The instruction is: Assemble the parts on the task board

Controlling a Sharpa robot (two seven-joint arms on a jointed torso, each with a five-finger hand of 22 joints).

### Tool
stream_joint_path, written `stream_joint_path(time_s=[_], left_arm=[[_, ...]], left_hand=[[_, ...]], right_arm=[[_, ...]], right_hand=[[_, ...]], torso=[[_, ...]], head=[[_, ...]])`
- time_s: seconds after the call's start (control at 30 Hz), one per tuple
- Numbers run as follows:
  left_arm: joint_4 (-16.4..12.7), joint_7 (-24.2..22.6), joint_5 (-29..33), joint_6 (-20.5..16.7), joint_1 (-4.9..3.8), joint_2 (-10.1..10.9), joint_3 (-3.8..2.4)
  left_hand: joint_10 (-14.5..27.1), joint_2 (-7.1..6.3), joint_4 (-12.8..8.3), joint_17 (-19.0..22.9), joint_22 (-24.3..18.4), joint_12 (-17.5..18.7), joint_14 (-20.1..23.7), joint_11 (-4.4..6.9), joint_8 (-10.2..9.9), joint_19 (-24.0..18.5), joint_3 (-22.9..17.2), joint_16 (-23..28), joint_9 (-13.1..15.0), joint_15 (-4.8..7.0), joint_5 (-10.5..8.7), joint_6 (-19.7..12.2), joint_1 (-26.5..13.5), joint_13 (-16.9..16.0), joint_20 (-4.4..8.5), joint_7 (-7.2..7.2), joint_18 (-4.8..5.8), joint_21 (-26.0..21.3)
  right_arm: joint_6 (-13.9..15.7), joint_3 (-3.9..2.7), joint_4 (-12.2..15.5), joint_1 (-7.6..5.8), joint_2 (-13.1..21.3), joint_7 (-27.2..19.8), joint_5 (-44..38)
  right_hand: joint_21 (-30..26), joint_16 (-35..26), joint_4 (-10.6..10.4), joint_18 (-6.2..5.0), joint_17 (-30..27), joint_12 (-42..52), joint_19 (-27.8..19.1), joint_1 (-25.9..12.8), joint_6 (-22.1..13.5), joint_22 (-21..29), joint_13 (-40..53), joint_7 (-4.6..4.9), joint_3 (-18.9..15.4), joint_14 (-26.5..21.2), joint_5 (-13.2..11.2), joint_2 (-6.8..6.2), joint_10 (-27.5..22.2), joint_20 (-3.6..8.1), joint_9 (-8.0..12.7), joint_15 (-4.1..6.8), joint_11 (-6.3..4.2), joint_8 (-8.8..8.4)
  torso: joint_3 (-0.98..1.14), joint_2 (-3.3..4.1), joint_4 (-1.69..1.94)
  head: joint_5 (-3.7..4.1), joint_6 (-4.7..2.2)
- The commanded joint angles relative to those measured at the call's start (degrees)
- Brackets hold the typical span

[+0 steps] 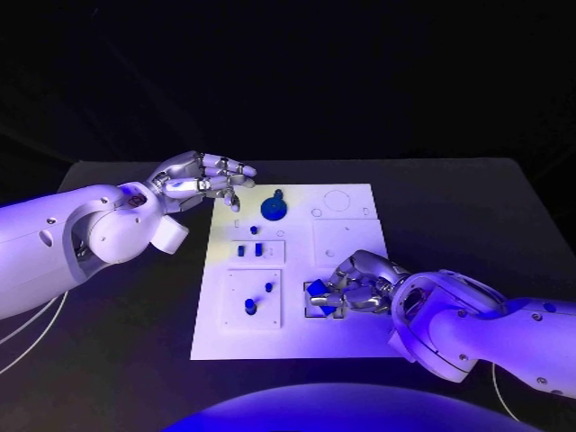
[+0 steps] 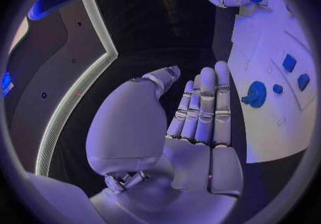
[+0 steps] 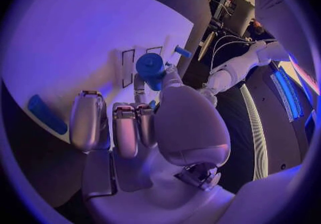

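1. the black bench (image 1: 132, 360) fills the scene, and the white task board (image 1: 346, 337) lies flat in the middle of it, between the two arms.
2. the left hand (image 1: 200, 178) hovers just off the board's far left corner. the left wrist view shows the palm bare and the fingers (image 2: 204, 106) laid out straight side by side, so it holds nothing.
3. the right hand (image 1: 360, 286) is down on the near right part of the board, its fingers curled around a blue part (image 1: 320, 292) that peeks out on their left side. it looks like a grip, though the contact itself is hidden.
4. the round blue gear (image 1: 274, 208) sits at the far end of the board, close to the left hand, with a small knob showing at its edge in the left wrist view.
5. a pair of small blue pegs (image 1: 249, 250) stands mid-board on the left, and two more blue pieces (image 1: 253, 301) sit in the near left panel.
6. handling call: these look like light, stiff plastic pieces, smooth and prone to slipping. they are unlikely to break but easy to flick away. i'd pinch the gear at its rim or knob, and take the pegs by their sides.
7. the step in hand seems to be seating the part under the right hand. several pieces appear placed, so the job is under way.
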State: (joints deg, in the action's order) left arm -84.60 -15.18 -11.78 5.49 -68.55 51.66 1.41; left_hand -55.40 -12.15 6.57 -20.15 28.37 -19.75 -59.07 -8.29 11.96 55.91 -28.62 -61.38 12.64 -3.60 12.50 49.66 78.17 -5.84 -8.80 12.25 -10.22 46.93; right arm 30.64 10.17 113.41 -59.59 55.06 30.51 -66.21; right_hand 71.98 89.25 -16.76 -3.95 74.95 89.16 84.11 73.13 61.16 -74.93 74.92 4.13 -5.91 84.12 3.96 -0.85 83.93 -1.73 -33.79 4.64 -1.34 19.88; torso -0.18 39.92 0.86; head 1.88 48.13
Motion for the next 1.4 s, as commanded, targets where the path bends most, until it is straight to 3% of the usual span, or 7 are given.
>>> stream_joint_path(time_s=[0.03, 0.43, 0.93, 1.03, 1.1, 1.2, 1.4], left_arm=[[-0.16, -0.14, -0.08, 1.29, -0.02, -0.06, -0.03], [-0.26, 0.07, -0.17, 1.43, -0.02, 0.09, -0.03], [-0.34, 0.34, -0.31, 1.51, -0.03, 0.25, -0.03], [-0.34, 0.36, -0.33, 1.49, -0.03, 0.27, -0.03], [-0.35, 0.37, -0.33, 1.49, -0.03, 0.28, -0.03], [-0.34, 0.39, -0.34, 1.48, -0.03, 0.30, -0.02], [-0.32, 0.40, -0.35, 1.45, -0.03, 0.32, -0.02]], left_hand=[[0.41, -0.09, -0.12, -0.02, -0.05, -0.18, 0.28, 0.01, -0.20, 0.40, 0.32, -0.11, -0.09, -0.17, 0.02, -0.41, -0.46, -0.08, -0.18, -0.01, -0.34, -0.36], [0.41, -0.09, -0.12, -0.02, -0.05, -0.18, 0.28, 0.01, -0.20, 0.40, 0.32, -0.11, -0.09, -0.17, 0.02, -0.41, -0.46, -0.08, -0.18, -0.01, -0.34, -0.36], [0.46, -0.08, -0.07, -0.02, -0.10, -0.23, 0.29, 0.00, -0.20, 0.43, 0.37, -0.12, -0.09, -0.18, 0.01, -0.43, -0.48, -0.08, -0.18, 0.00, -0.34, -0.43], [0.46, -0.08, -0.07, -0.02, -0.10, -0.23, 0.29, 0.00, -0.20, 0.43, 0.37, -0.12, -0.09, -0.18, 0.01, -0.43, -0.48, -0.08, -0.18, 0.00, -0.34, -0.43], [0.46, -0.08, -0.07, -0.02, -0.10, -0.23, 0.29, 0.00, -0.20, 0.43, 0.37, -0.12, -0.09, -0.18, 0.01, -0.43, -0.48, -0.08, -0.18, 0.00, -0.34, -0.43], [0.46, -0.08, -0.07, -0.02, -0.10, -0.23, 0.29, 0.00, -0.20, 0.43, 0.37, -0.12, -0.09, -0.18, 0.01, -0.43, -0.48, -0.08, -0.18, 0.00, -0.34, -0.43], [0.46, -0.08, -0.07, -0.02, -0.10, -0.23, 0.29, 0.00, -0.20, 0.43, 0.37, -0.12, -0.09, -0.18, 0.01, -0.43, -0.48, -0.08, -0.18, 0.00, -0.34, -0.43]], right_arm=[[-1.17, -0.01, -0.48, 0.16, -0.45, 0.38, 0.97], [-1.88, -0.02, -1.57, 0.27, -1.58, 0.86, 0.23], [-3.73, -0.02, -2.18, 0.28, -1.80, 1.27, -2.24], [-3.53, -0.02, -2.15, 0.28, -1.75, 1.30, -3.09], [-3.46, -0.02, -2.12, 0.28, -1.73, 1.30, -3.50], [-3.40, -0.02, -2.06, 0.28, -1.72, 1.28, -3.98], [-3.46, -0.02, -1.93, 0.29, -1.69, 1.21, -4.53]], right_hand=[[0.58, 0.42, 0.02, 0.87, 13.60, 0.43, 1.61, 1.94, 2.44, -11.00, 14.67, -1.94, -0.69, 5.60, 0.08, 3.03, 5.86, 0.49, -0.62, 0.49, -0.54, 0.58], [0.77, 0.57, 0.00, 0.87, 14.29, 0.48, 1.65, -0.60, 4.14, -11.02, 14.73, -2.66, -2.75, 5.73, 0.06, 4.02, 5.90, 0.89, -1.14, 0.99, -1.15, 1.80], [0.45, 0.55, -0.09, 0.82, 14.23, 0.25, 1.51, -6.44, 4.11, -10.92, 14.57, -2.85, -10.34, 5.72, 0.02, 4.01, 5.82, 1.09, -1.85, 1.16, -1.31, 3.10], [0.58, 0.57, -0.20, 0.84, 14.29, 0.29, 1.53, -10.06, 4.09, -10.95, 14.62, -2.87, -10.84, 5.73, 0.24, 2.31, 5.84, 1.11, -2.05, 1.17, -1.34, 3.51], [0.58, 0.56, -0.14, 0.89, 14.29, 0.28, 1.52, -13.35, 3.92, -10.95, 14.64, -2.80, -6.96, 5.73, 0.46, -1.07, 5.85, 0.99, -2.20, 1.32, -1.41, 3.88], [0.62, 0.57, -0.29, 0.85, 14.33, 0.23, 1.52, -16.34, 3.77, -10.96, 14.62, -2.89, -3.58, 5.74, 0.68, -3.82, 5.84, 1.10, -2.27, 1.20, -1.34, 4.14], [0.67, 0.58, -0.36, 0.86, 14.38, 0.26, 1.53, -17.55, 3.72, -10.97, 14.65, -2.89, -2.72, 5.75, 0.82, -5.15, 5.85, 1.11, -2.30, 1.18, -1.35, 4.26]], torso=[[0.04, -0.02, -0.05], [0.00, 0.05, -0.06], [0.00, -0.02, -0.09], [0.02, -0.03, -0.09], [0.03, -0.02, -0.07], [0.04, -0.02, -0.06], [0.01, -0.02, -0.09]], head=[[-0.05, 0.09], [-0.24, 0.16], [-0.30, 0.26], [-0.30, 0.30], [-0.27, 0.33], [-0.25, 0.33], [-0.21, 0.31]])
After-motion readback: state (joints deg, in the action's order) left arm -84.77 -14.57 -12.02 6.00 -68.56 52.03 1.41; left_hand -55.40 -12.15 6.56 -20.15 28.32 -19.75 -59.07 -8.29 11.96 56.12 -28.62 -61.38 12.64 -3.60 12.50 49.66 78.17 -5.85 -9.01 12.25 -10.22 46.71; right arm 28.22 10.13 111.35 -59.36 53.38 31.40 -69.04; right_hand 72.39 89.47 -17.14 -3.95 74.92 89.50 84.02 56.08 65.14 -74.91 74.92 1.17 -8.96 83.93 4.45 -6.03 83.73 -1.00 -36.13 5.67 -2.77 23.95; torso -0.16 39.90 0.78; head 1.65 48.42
